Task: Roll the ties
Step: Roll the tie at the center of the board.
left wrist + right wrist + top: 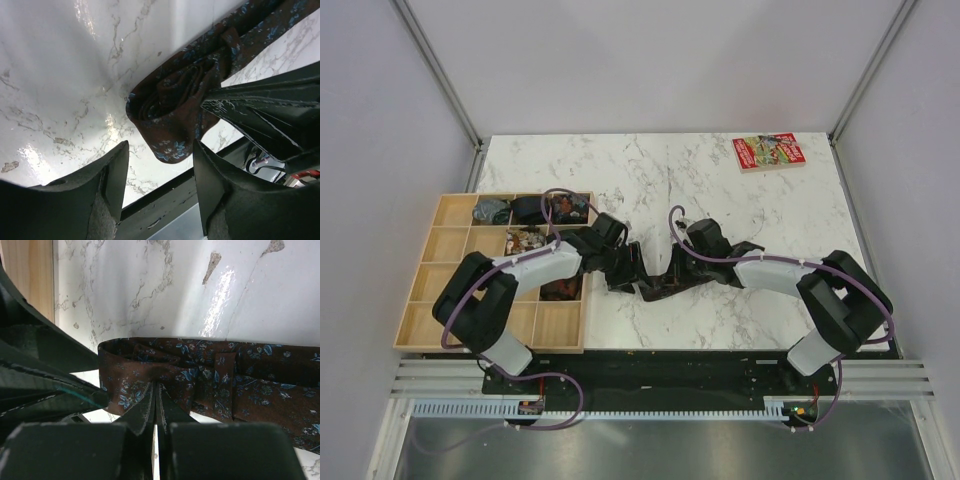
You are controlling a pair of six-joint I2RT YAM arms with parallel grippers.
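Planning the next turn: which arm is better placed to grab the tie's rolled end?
Probably left. The left hand is open, facing the tie's rolled end; the right hand is shut on the tie.

We see small blue flowers on the dark brown fabric necktie (210,375) at the black right gripper (155,390); the marble bench (175,290) is white, grey-veined.

Brown blue-flowered tie (172,117), partly rolled, lies on the marble table (60,75).
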